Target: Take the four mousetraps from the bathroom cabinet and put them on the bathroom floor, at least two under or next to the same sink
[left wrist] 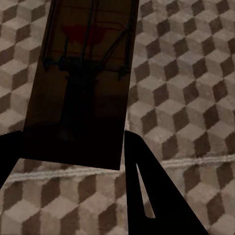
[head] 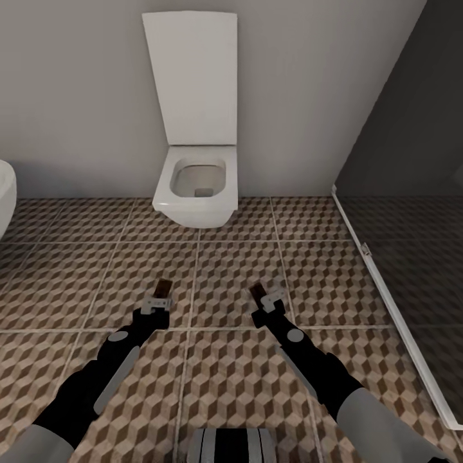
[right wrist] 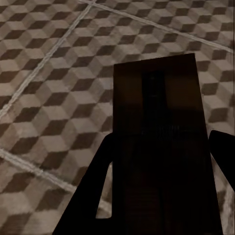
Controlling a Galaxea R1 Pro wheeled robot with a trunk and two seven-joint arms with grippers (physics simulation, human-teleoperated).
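Each of my grippers holds a small brown wooden mousetrap above the bathroom floor (head: 225, 276), in front of the toilet. My left gripper (head: 159, 299) is shut on one mousetrap (head: 163, 287); the left wrist view shows that mousetrap (left wrist: 81, 83) close up between the dark fingers (left wrist: 152, 196), with its wire spring and a red patch. My right gripper (head: 269, 302) is shut on another mousetrap (head: 258, 291), a dark board (right wrist: 159, 147) in the right wrist view. The floor tiles (left wrist: 186, 83) carry a brown, beige and white cube pattern. The cabinet and the sink are out of view.
A white toilet (head: 196, 186) with its lid (head: 193, 77) raised stands against the back wall. A glass shower partition (head: 411, 244) with a white bottom rail runs along the right. A white rounded edge (head: 5, 193) shows at far left. Open tiled floor lies between.
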